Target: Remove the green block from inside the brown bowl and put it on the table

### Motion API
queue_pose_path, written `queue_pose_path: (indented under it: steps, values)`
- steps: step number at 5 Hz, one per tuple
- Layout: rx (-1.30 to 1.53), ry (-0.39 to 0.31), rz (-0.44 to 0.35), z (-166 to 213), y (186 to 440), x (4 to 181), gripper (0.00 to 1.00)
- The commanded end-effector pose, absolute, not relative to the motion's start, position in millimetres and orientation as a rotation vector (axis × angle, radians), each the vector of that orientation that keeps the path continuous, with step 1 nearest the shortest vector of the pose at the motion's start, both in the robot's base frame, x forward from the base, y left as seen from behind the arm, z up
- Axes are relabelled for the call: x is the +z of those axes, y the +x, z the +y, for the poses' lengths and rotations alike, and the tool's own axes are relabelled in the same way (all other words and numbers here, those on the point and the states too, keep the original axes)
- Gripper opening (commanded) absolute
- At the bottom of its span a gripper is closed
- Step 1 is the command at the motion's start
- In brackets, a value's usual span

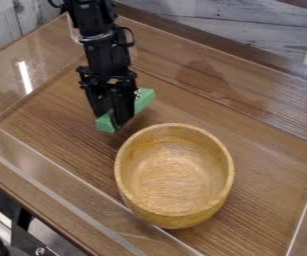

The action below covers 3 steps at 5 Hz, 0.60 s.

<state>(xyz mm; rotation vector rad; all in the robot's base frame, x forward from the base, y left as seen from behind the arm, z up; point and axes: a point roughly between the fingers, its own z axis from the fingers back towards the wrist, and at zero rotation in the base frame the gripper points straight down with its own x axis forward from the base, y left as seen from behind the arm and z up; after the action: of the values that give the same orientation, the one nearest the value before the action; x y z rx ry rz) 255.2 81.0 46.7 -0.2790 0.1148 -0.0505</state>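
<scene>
The green block point(126, 110) lies tilted just left of and behind the brown bowl point(176, 173), its lower end at the table point(249, 100) surface. My black gripper point(112, 117) points steeply down over it, its fingers shut on the green block's middle. The bowl's inside is bare wood with nothing in it. The fingers hide the block's middle part.
Clear acrylic walls point(22, 70) run along the left and front edges of the tabletop. The bowl's rim stands close to the right of the gripper. Open tabletop stretches behind and to the right.
</scene>
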Motion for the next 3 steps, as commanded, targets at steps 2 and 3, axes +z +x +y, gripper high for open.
queue_pose_path:
  steps: [2,3]
  values:
    - [-0.063,-0.256,0.082,84.2,266.6,59.5,0.0]
    - [-0.062,-0.259,0.094,84.0,266.4,59.7,0.0]
